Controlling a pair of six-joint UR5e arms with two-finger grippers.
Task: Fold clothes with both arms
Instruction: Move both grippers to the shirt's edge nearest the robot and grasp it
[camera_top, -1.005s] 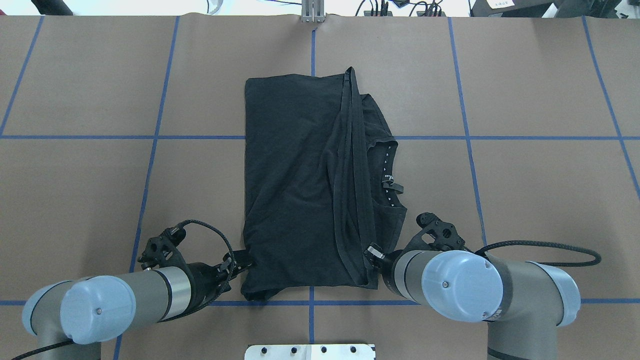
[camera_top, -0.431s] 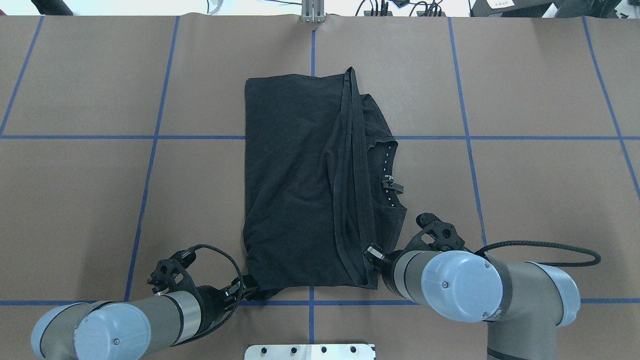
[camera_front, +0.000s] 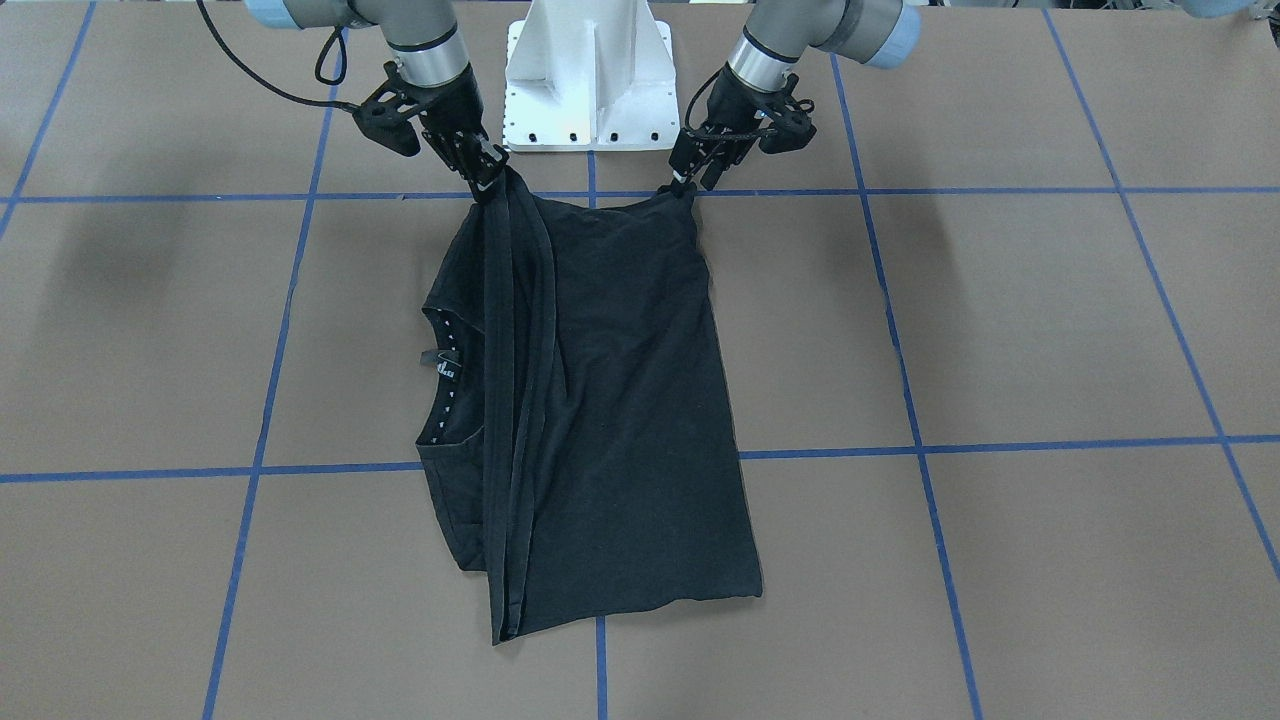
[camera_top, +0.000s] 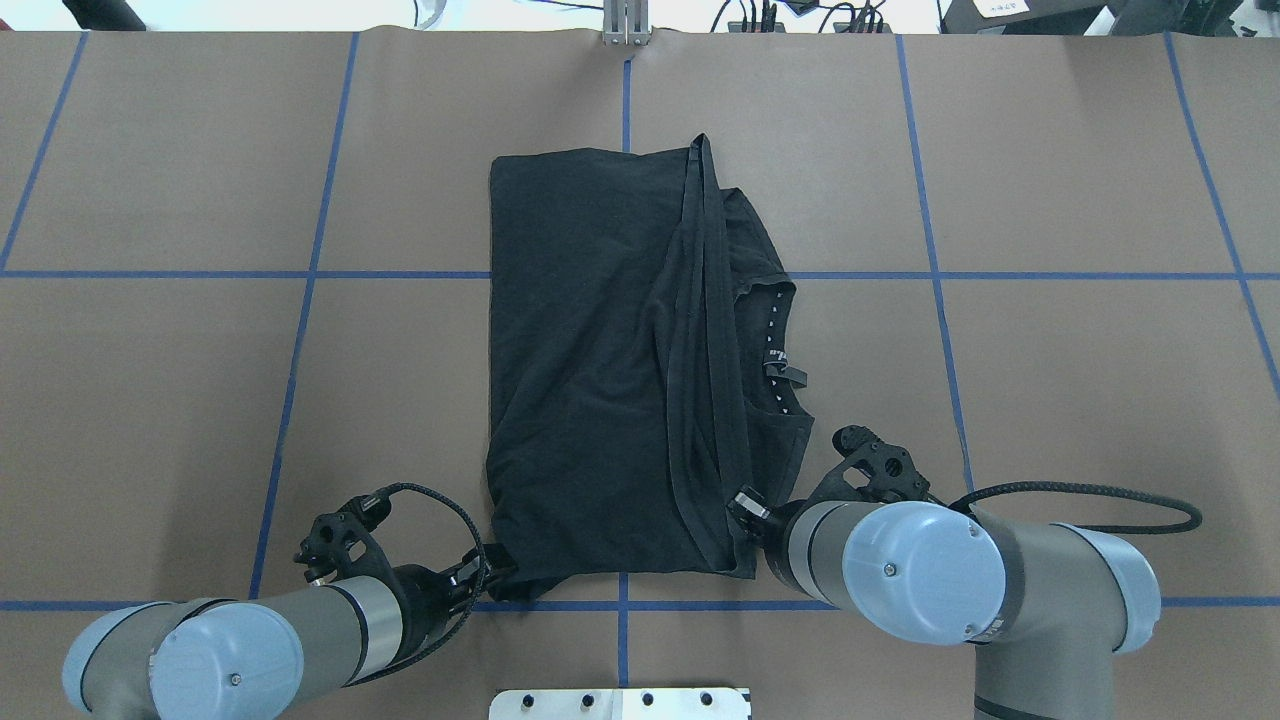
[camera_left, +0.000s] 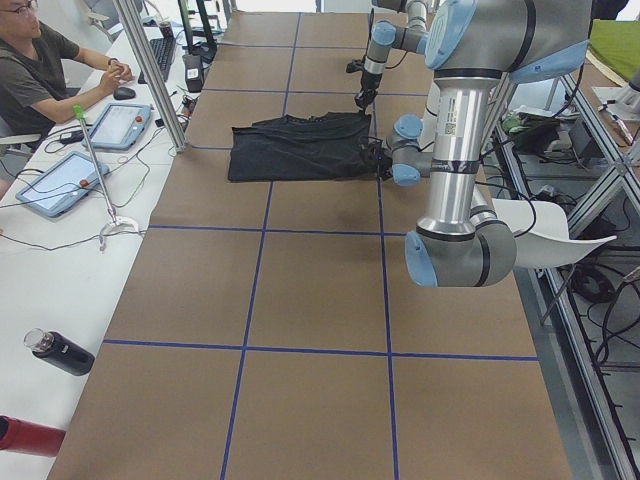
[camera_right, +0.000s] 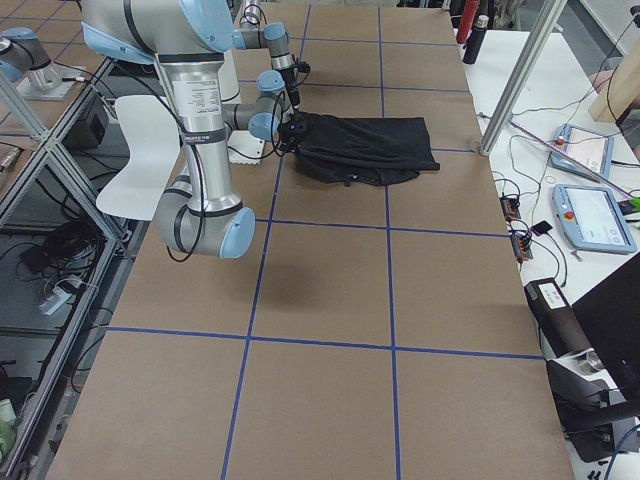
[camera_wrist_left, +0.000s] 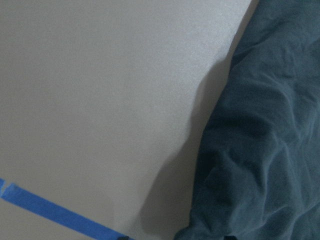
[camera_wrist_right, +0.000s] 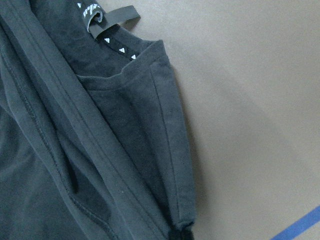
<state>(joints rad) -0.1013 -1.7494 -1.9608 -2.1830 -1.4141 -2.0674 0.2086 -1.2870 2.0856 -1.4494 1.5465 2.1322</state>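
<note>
Shirt (camera_top: 600, 380) lies mid-table (camera_top: 1050, 400), folded lengthwise into a long panel, with the collar on the right and a hem strip running near to far. Left gripper (camera_top: 488, 578) is closing on the near-left corner, and the cloth is drawn to a point toward it. Right gripper (camera_top: 742, 508) is clenched on the near-right corner, where the layers bunch. Both sit low at the near edge. Step, as I judge: the 2-corner grasp is being made and the crosswise fold is not yet begun. Next: lift both corners evenly and carry them to the far edge without the layers slipping.
</note>
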